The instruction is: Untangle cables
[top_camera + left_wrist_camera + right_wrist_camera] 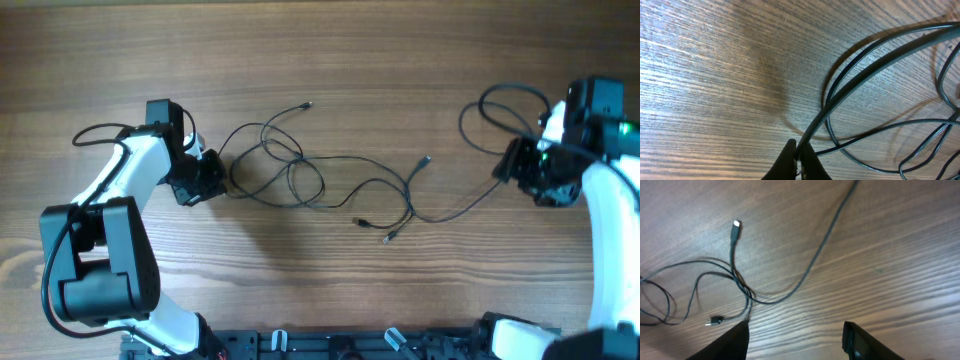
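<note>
Black cables, loose tangle, long axis left-right across wooden table

1. thin black cables lie tangled and flat on the tabletop.
2. overlapping loops crowd the left side; a long strand trails right.
3. small plugs lie apart: one plug up top, another to the right, and two more lower down.
4. the left fingers pinch one strand.

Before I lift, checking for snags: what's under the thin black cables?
Only brown wooden table shows beneath the thin black cables. At crossings lower strands are covered; the left tool hides its pinched stretch.
</note>
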Motion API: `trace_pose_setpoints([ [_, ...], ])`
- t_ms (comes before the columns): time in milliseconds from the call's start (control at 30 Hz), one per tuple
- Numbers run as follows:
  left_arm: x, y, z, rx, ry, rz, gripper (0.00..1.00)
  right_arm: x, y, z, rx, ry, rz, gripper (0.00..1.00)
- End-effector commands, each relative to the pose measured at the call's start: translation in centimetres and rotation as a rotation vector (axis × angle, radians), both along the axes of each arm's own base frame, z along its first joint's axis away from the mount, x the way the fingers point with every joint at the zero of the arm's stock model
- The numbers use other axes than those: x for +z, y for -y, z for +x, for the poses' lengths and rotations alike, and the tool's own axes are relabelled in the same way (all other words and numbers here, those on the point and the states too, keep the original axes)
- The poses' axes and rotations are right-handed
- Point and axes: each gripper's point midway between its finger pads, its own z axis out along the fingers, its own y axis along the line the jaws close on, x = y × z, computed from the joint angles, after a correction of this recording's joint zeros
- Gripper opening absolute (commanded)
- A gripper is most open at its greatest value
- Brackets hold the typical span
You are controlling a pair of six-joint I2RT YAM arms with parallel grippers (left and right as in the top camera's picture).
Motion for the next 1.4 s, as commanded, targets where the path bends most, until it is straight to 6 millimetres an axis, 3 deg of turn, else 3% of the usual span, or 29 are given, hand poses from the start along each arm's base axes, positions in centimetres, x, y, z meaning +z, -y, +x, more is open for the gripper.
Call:
trace_pose_setpoints([
  [0, 0.1, 0.0, 0.0, -0.003, 0.004, 0.011, 0.04, -2.4, -0.8, -1.6, -0.094, 0.008, 0.032, 0.68],
  [267, 0.1, 0.0, 0.0, -0.003, 0.006, 0.011, 0.04, -10.2, -2.4, -3.6, -0.154, -0.07, 0.124, 0.66],
  [433, 0.1, 0.0, 0.0, 0.001, 0.005, 0.01, 0.04, -12.6, -3.0, -2.9, -0.216, -0.011, 0.174, 0.65],
  [567, 0.1, 0.0, 0.0, 0.001, 0.005, 0.01, 0.04, -13.6, -2.8, -2.1, -0.271, 0.039, 0.182, 0.6],
  [800, 0.1, 0.0, 0.0, 0.001, 0.005, 0.01, 0.04, -14.8, -2.8, -2.2, -0.345, 0.052, 0.194, 0.37],
  [1000, 0.1, 0.0, 0.0, 0.001, 0.005, 0.01, 0.04, -15.9, -2.9, -2.8, -0.393, 0.053, 0.208, 0.26],
  [1367, 0.1, 0.0, 0.0, 0.001, 0.004, 0.01, 0.04, -16.2, -3.0, -3.0, -0.406, 0.05, 0.215, 0.15],
])
